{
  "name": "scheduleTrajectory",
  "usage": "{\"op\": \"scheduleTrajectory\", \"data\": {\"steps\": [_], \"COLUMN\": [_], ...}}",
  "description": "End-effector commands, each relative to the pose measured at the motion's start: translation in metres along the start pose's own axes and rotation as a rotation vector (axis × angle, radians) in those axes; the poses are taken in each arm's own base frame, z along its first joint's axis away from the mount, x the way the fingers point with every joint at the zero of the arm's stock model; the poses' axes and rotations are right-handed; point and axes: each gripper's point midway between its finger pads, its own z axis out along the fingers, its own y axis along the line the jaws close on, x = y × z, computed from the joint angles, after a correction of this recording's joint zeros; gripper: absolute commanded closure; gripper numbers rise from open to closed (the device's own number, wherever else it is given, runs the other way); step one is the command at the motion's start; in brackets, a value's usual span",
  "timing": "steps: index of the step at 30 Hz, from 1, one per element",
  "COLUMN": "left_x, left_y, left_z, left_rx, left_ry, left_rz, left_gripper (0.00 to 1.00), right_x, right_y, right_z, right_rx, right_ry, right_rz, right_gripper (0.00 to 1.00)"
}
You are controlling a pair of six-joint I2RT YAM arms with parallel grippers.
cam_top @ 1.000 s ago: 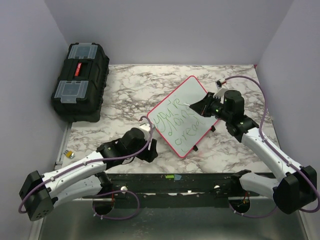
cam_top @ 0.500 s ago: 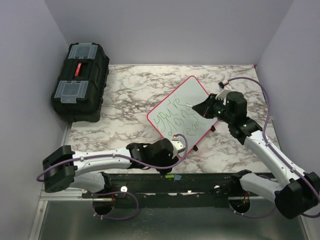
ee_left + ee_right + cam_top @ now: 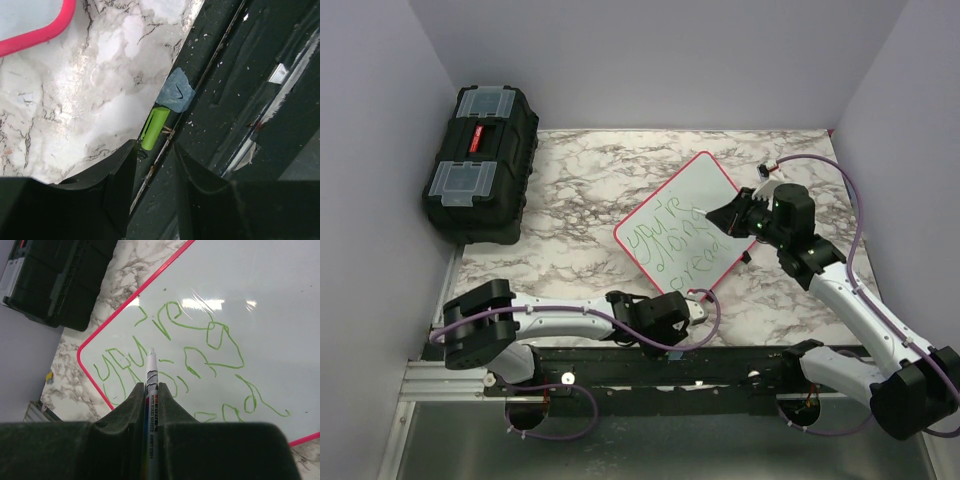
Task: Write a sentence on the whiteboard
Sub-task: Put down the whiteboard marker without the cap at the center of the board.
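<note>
Even light — glare on whiteboard

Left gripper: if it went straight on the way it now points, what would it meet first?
Most likely the small green cap lying at the table's near edge beside blue tape. It sits just ahead of the left gripper, in line with its open jaws. Depth is unclear.

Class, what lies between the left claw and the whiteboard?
Only bare marble tabletop separates the left claw from the whiteboard, as the left wrist view shows; a green piece lies aside.
</note>
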Motion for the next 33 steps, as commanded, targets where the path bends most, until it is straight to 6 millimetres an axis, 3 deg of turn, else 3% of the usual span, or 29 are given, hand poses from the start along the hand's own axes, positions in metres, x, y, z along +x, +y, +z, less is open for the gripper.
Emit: {"op": "scheduleTrajectory", "data": {"steps": [1,12,22,33], "left_x": [0.0,0.008,0.014,0.02], "left_y": [-0.001,-0.001,-0.013,0.013], "left_z": [0.01,0.028,0.028,0.045], "left_rx": [-0.015,-0.017,-0.007,-0.183], "left_ry": [0.04,0.113,0.13,0.2], "left_rz": [0.045,0.064,0.078,0.08], "left_gripper": [0.64,0.71,0.75,0.7], "right_x": [0.0,0.003,0.006,0.005], "right_y": [-0.002,-0.007,-0.009,-0.006], "right_z": [-0.003,0.0,0.003,0.0], "right_rx": [0.019,0.034,0.039,0.027], "right_ry": [-0.002,0.007,0.017,0.013], "right_rz": [-0.013,-0.013,-0.012,-0.012], "right_gripper": [0.99,0.99,0.99,0.99]}}
